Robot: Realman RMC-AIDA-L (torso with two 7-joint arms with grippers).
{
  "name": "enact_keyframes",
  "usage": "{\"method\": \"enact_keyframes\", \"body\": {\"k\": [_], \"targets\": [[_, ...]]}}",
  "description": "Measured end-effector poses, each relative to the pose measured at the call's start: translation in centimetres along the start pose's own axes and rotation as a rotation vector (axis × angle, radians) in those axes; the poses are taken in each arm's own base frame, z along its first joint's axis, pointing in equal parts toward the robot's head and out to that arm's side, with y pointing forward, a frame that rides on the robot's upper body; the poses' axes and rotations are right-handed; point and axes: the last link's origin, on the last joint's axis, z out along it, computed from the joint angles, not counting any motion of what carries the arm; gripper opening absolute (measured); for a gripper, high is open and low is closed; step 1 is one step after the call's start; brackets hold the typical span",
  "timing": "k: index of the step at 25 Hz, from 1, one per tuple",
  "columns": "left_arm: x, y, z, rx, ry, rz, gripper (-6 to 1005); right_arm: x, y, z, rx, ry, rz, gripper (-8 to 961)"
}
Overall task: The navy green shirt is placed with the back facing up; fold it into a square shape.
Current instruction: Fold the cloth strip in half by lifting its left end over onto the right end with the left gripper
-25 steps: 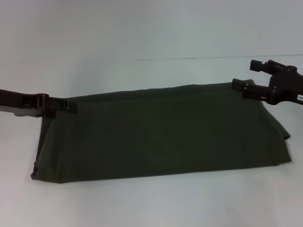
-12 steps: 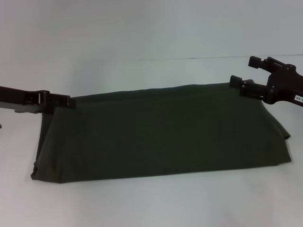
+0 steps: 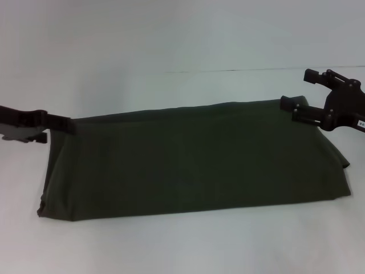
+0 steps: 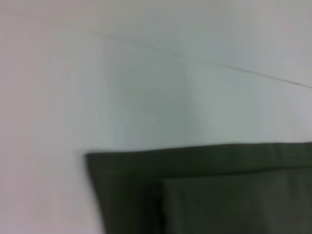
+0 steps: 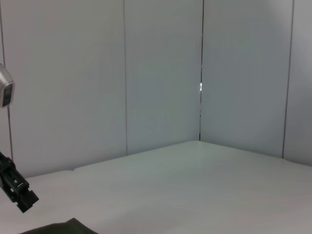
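The navy green shirt (image 3: 194, 162) lies folded into a wide, flat band on the white table, plain side up. My left gripper (image 3: 69, 125) is at the band's far left corner, just off the cloth, open and empty. My right gripper (image 3: 296, 91) is at the far right corner with its jaws spread; its lower finger (image 3: 291, 105) hovers above the cloth's edge and grips nothing. The left wrist view shows a shirt corner (image 4: 204, 195) with a second layer folded on top. The right wrist view shows only a sliver of the shirt (image 5: 63, 228) beside a black finger (image 5: 17, 192).
The white table (image 3: 171, 34) stretches around the shirt on all sides. A thin seam line (image 3: 239, 71) crosses it behind the shirt. Pale wall panels (image 5: 161, 73) stand beyond the table in the right wrist view.
My left gripper has drawn back to the left. The right gripper has not moved. The shirt lies still.
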Motion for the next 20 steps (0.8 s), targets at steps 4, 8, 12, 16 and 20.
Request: {"method": "enact_keyframes", "body": {"k": [4, 8, 12, 16, 20], "targets": [[-0.2, -0.6, 0.0, 0.031, -0.011, -0.039, 871, 0.2, 0.0, -0.1, 0.003, 0.003, -0.015, 942], [-0.5, -0.4, 0.5, 0.034, -0.029, -0.046, 871, 0.1, -0.1, -0.1, 0.000, 0.008, -0.027, 942], [-0.8, -0.5, 1.0, 0.059, -0.037, -0.057, 872, 0.1, -0.2, -0.1, -0.003, 0.013, -0.042, 941], [-0.9, -0.2, 1.0, 0.031, -0.043, -0.064, 872, 0.1, -0.4, -0.1, 0.005, 0.023, -0.052, 942], [-0.6, 0.8, 0.9, -0.037, -0.025, -0.030, 872, 0.2, -0.3, 0.0, 0.000, 0.032, -0.056, 942]]}}
